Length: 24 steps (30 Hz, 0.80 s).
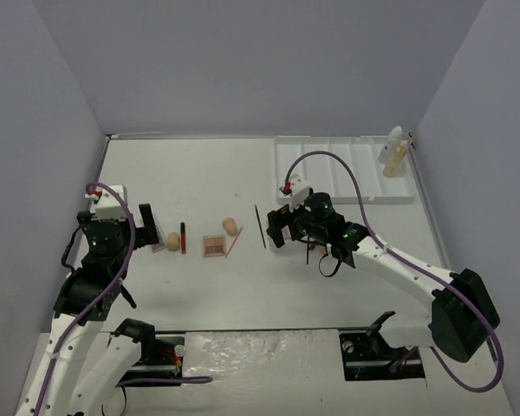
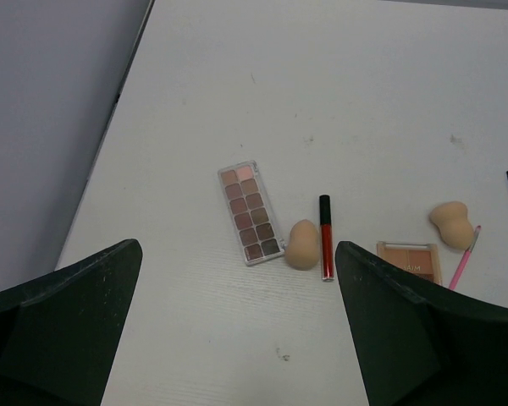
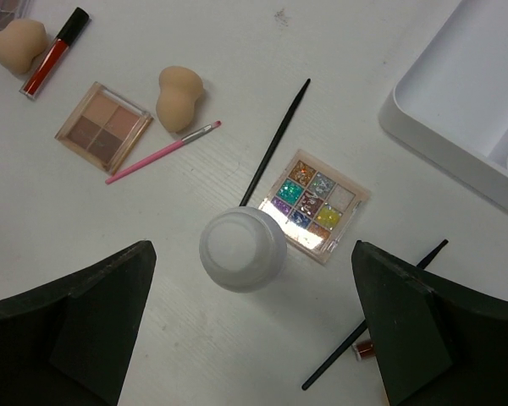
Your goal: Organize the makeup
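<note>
My left gripper (image 1: pixel 144 229) (image 2: pixel 237 338) is open and empty, hovering left of a long eyeshadow palette (image 2: pixel 251 213), a peach sponge (image 2: pixel 302 245) and a red-black lipstick (image 2: pixel 324 237). My right gripper (image 1: pixel 282 227) (image 3: pixel 254 330) is open above a white bottle (image 3: pixel 242 249), one finger on each side of it, not touching. A glitter palette (image 3: pixel 315 205) and a black pencil (image 3: pixel 275 141) lie beside the bottle. A square palette (image 3: pixel 103 127), a second sponge (image 3: pixel 179 97) and a pink pencil (image 3: pixel 161 152) lie further left. The right gripper hides the bottle in the top view.
The white divided tray (image 1: pixel 342 169) stands at the back right, with white and amber bottles (image 1: pixel 396 152) at its right end. Another black pencil (image 3: pixel 377 315) and a lipstick end (image 3: pixel 364 347) lie under my right finger. Grey walls enclose the table.
</note>
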### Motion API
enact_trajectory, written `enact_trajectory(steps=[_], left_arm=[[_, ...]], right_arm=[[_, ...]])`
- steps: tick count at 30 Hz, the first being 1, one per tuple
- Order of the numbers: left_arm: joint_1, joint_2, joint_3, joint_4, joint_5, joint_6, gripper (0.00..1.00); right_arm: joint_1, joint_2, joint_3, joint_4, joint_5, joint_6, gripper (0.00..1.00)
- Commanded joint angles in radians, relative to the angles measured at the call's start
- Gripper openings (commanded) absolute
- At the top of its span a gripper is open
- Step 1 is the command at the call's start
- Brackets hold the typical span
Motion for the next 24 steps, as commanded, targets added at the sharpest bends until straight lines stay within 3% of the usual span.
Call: enact_trajectory(steps=[1, 10, 15, 18, 24], left_arm=[[0.004, -0.031, -0.022, 0.03, -0.072, 0.037, 0.97], [0.004, -0.005, -0.086, 0.087, -0.062, 0.054, 0.97], [0.004, 0.008, -0.095, 0.104, -0.062, 0.064, 0.97], [0.004, 0.013, -0.097, 0.114, -0.064, 0.068, 0.97], [0.004, 0.031, -0.095, 0.143, -0.055, 0.067, 0.97]], right_arm=[[0.027, 0.056, 0.005, 0.166, 0.042, 0.009, 0.96], [0.039, 0.151, -0.022, 0.234, 0.069, 0.024, 0.77], [0.042, 0.156, -0.036, 0.243, 0.084, 0.024, 0.59], [0.041, 0.143, -0.047, 0.239, 0.095, 0.022, 0.44], [0.042, 0.11, -0.024, 0.21, 0.109, 0.015, 0.04]])
